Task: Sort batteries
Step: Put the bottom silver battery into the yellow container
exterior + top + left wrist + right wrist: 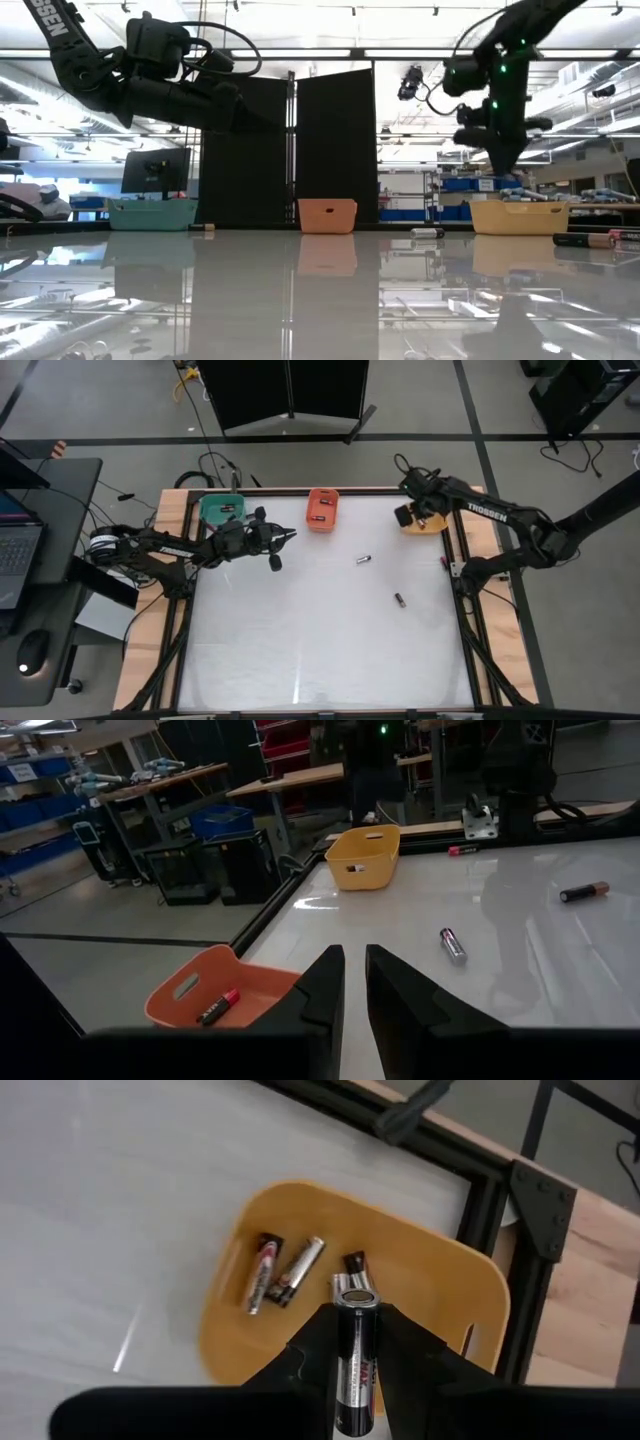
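From where I stand, the right gripper (355,1355) hangs over the yellow bin (428,523) at the far right corner of the bench (320,650), its fingers pinching a dark battery (355,1342) that points silvery end first down toward the bin. Three more batteries lie in that bin: a reddish one (261,1274) and a silvery one (297,1271) touching side by side, and a short dark one (354,1263) just beside the held battery's tip.

The left gripper (278,548) is raised above the bench between the green bin (221,510) and the orange bin (322,509). Its two fingers (320,990) stand close together with only a narrow gap between them, and nothing is held there.

The orange bin sits at the middle of the far edge and holds two batteries, one of them red and black. The green bin, at the far left corner, shows a small dark battery (226,509) inside.

Two batteries lie loose on the white bench top, well apart from the bins. One, dark with a silvery end (364,559), rests near the middle, nearer the orange bin. The other, dark with a copper-coloured end (399,600), lies further toward the near side and to the right. Against the right rail a small red-ended battery (443,561) lies at the bench's edge.
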Available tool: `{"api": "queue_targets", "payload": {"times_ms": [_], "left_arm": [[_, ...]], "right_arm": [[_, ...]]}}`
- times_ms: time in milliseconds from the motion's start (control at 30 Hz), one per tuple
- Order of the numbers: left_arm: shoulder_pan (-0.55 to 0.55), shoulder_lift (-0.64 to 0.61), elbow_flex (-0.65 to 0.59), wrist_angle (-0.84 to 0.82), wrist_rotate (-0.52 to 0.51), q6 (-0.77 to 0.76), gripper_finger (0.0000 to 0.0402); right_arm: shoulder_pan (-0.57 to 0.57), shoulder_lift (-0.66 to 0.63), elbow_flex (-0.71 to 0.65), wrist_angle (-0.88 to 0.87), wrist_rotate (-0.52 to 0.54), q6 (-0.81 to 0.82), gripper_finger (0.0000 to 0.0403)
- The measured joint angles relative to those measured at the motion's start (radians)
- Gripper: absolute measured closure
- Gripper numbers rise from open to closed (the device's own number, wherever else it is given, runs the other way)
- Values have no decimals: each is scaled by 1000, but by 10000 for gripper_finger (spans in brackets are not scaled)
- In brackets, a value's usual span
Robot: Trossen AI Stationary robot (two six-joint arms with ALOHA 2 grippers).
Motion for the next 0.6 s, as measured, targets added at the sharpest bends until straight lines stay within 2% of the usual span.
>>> {"api": "queue_targets", "payload": {"times_ms": [233,600], "left_arm": [[0,0,0,0,0,0,351],[0,0,0,0,0,-2,351]], "right_arm": [[-54,0,-111,120,-3,-41,341],[-73,0,-228,314,-4,-71,341]]}}
